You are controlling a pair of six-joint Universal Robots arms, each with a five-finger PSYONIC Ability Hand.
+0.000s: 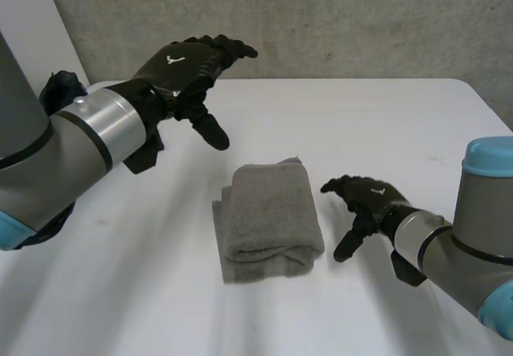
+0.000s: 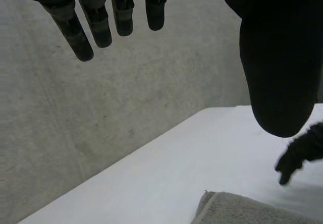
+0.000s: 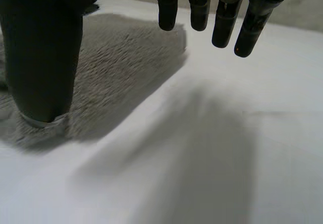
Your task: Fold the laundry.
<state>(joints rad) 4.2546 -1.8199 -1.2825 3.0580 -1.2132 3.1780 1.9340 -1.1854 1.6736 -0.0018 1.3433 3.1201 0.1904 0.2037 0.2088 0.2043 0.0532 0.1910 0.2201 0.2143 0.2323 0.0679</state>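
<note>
Folded grey towel [image 1: 268, 220] lies mid white table [image 1: 385, 123], nearer front edge. Above table's far-left part, left hand [image 1: 188, 67], fingers spread, holding nothing. Just beside towel, right hand [image 1: 365, 200], fingers relaxed, empty.

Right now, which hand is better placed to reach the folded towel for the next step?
Right, probably. The right hand sits low and open just beside the grey towel, its thumb by the towel's edge. The left hand is open too but raised above the table, beyond the towel.
</note>
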